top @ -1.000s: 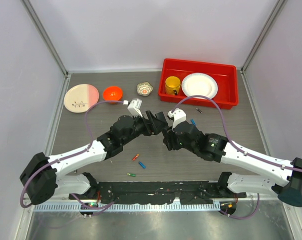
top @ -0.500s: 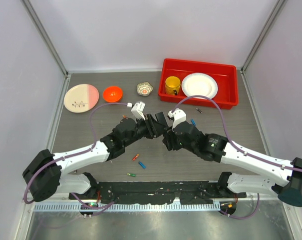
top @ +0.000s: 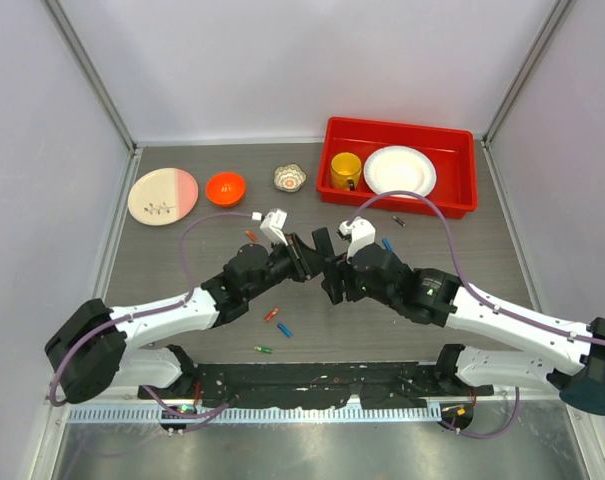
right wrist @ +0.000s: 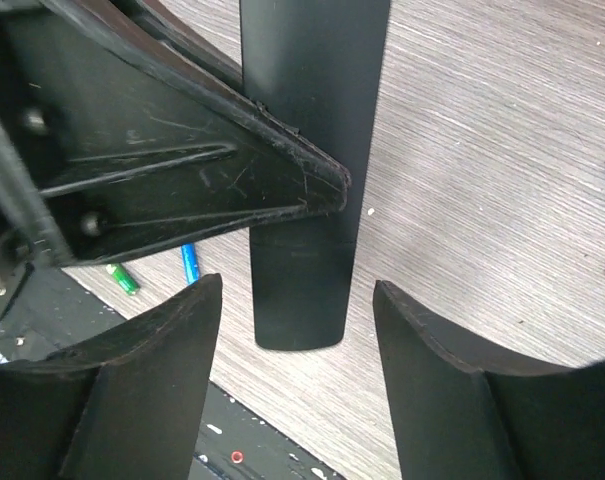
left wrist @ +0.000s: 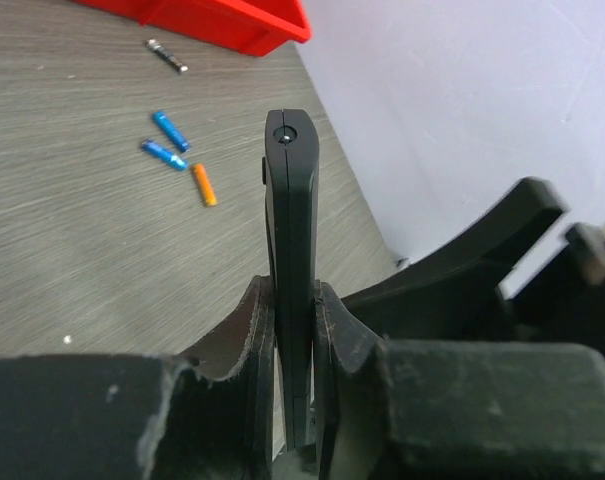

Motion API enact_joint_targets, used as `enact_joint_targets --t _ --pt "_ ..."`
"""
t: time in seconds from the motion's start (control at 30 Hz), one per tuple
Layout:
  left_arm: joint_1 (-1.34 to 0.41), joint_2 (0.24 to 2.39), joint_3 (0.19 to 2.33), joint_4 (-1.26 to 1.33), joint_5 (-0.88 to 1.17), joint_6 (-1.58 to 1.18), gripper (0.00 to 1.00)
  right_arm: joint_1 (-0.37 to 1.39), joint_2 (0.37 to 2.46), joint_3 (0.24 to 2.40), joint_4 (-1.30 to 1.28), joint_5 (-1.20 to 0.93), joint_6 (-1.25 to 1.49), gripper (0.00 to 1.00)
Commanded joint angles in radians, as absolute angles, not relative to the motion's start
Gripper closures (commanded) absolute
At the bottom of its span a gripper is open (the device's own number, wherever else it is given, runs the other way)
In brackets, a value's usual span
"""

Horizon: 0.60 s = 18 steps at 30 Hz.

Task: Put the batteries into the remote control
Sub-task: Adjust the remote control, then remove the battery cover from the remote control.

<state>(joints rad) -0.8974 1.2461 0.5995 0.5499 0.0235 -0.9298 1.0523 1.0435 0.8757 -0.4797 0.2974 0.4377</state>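
**Top external.** Both arms are seen meeting over the middle of the grey table [top: 152, 260], with the left gripper [top: 317, 252] and the right gripper [top: 332, 283] tip to tip. What lies between them cannot be told apart from the black housings in this view. Loose batteries [top: 271, 314] are noted on the table beside the left forearm: one red-orange, one blue [top: 284, 330] and one green [top: 263, 349]. Another blue one [top: 387, 243] lies just beyond the right wrist. Along the far side are recorded a pink-and-cream plate [top: 163, 195], an orange bowl [top: 225, 186] and a red tray [top: 442, 205] in which a yellow mug [top: 345, 170] and a white plate [top: 399, 170] are held.

**Left wrist.** The remote control [left wrist: 291, 220] is shown edge-on. It is clamped between the left gripper's two fingers [left wrist: 250, 335] and projects forward above the table. Two blue cells and an orange one [left wrist: 204, 184] are seen beyond it, well apart from it.

**Right wrist.** Only here is the broad black face of the remote control presented. It is crossed by a finger of the left gripper. The right gripper's jaws are held apart, one on each side of the free end of the remote control. Table is visible in both gaps, so nothing is gripped. A green and a blue cell are seen at the left.
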Motion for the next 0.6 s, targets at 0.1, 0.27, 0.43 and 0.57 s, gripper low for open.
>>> enact_joint_targets --t 0.1,0.27,0.43,0.57 --pt "-0.896 1.131 0.499 0.641 -0.153 -0.885 1.0 1.055 0.928 0.931 -0.433 0.269 0.492 0.15" --pt "-0.888 1.016 0.404 0.734 -0.241 -0.847 1.0 1.055 0.879 0.85 -0.326 0.293 0.596 0.12" --pt "-0.888 0.985 0.298 0.986 -0.287 -0.831 1.0 1.054 0.778 0.607 -0.053 0.364 0.865 0.12" --pt "-0.887 0.992 0.241 1.092 -0.307 -0.825 1.0 1.003 0.787 0.54 0.121 0.293 0.991 0.11"
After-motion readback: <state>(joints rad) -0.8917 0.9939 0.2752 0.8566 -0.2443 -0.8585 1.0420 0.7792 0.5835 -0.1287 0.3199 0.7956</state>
